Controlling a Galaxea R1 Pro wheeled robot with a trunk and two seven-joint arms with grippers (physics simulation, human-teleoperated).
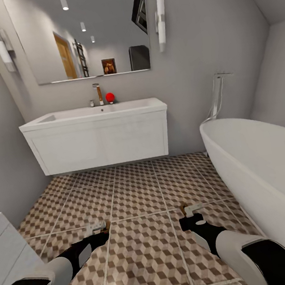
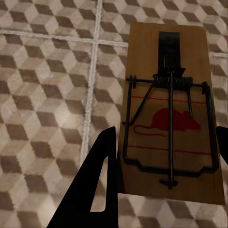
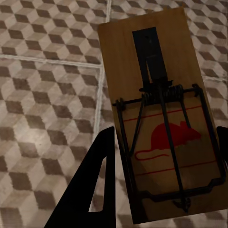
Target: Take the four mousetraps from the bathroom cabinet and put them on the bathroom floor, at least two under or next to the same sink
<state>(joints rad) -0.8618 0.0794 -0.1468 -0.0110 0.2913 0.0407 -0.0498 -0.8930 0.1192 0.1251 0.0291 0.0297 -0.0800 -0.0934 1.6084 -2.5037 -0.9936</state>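
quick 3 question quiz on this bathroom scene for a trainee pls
1. True or false: each gripper holds a mousetrap.
2. What is printed on the left trap: A a red mouse, B a blue star, C nothing?
3. What white fixture stands on the robot's right, beside the floor?

Key:
1. True: the left gripper and right gripper each grip one; right trap.
2. A.
3. The bathtub; the sink is ahead.
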